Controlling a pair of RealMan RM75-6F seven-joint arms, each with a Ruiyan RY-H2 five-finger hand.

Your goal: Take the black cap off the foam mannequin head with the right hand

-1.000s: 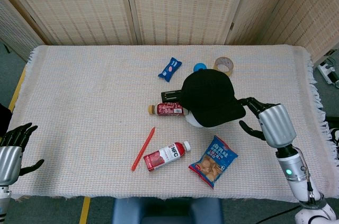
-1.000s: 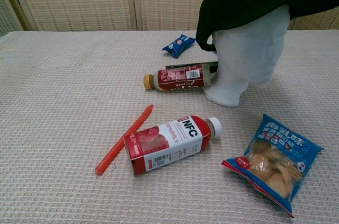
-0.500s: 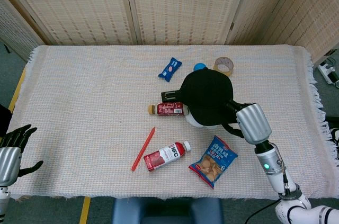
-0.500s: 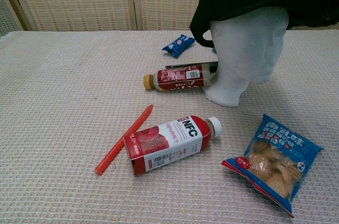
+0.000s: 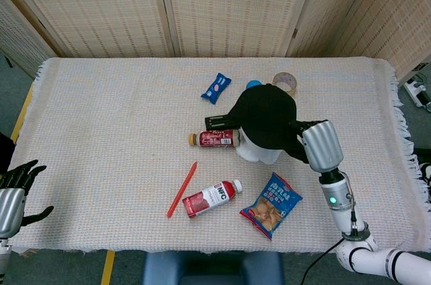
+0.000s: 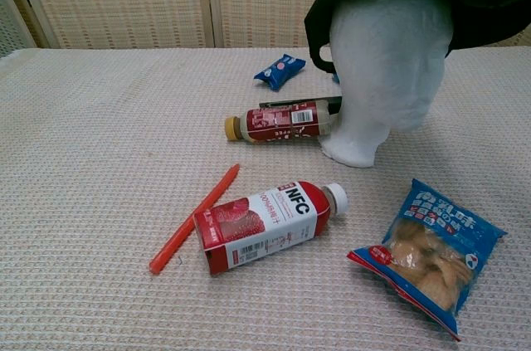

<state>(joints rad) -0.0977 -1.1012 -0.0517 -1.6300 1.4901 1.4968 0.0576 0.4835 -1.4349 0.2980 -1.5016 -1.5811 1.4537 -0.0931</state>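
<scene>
Bottles first: two lie on their sides, caps on, the NFC juice bottle (image 6: 267, 225) mid-frame and a slimmer red bottle (image 6: 278, 123) touching the foam mannequin head (image 6: 386, 77). Black cap (image 5: 264, 116) sits tilted on that head, right of centre, right hand (image 5: 316, 145) gripping its brim edge. Only the head view shows both hands; left hand (image 5: 15, 191), lower left corner, hangs spread and holding nothing. Chest view shows the snack bag (image 6: 431, 253) close up.

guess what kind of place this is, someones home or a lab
Probably a staged lab or test room: woven folding screens wall off a cloth-covered table, and a foam mannequin head stands among scattered snacks.
</scene>
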